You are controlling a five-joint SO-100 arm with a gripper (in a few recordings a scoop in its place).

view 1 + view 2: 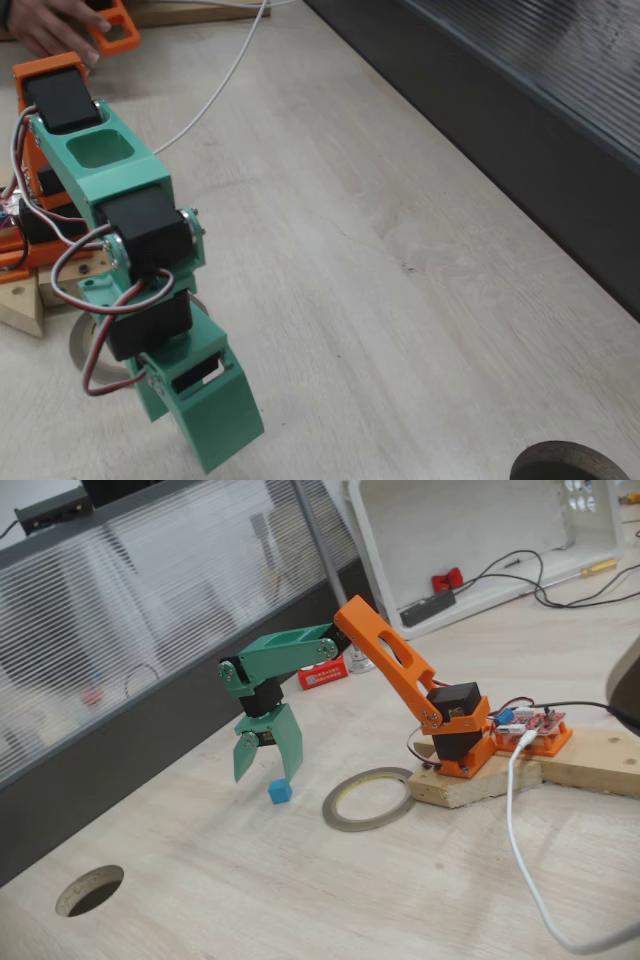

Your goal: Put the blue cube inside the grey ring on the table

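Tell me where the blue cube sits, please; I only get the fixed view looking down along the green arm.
Observer: In a fixed view from the side, the blue cube rests on the table, just below the pincer.
Operator: Is that pincer squeezing it?
Observer: No. Its jaws stand open above the cube and hold nothing.
Operator: And the ring it should go in?
Observer: The grey ring lies flat to the cube's right in that view, apart from it. The cube is outside the ring.
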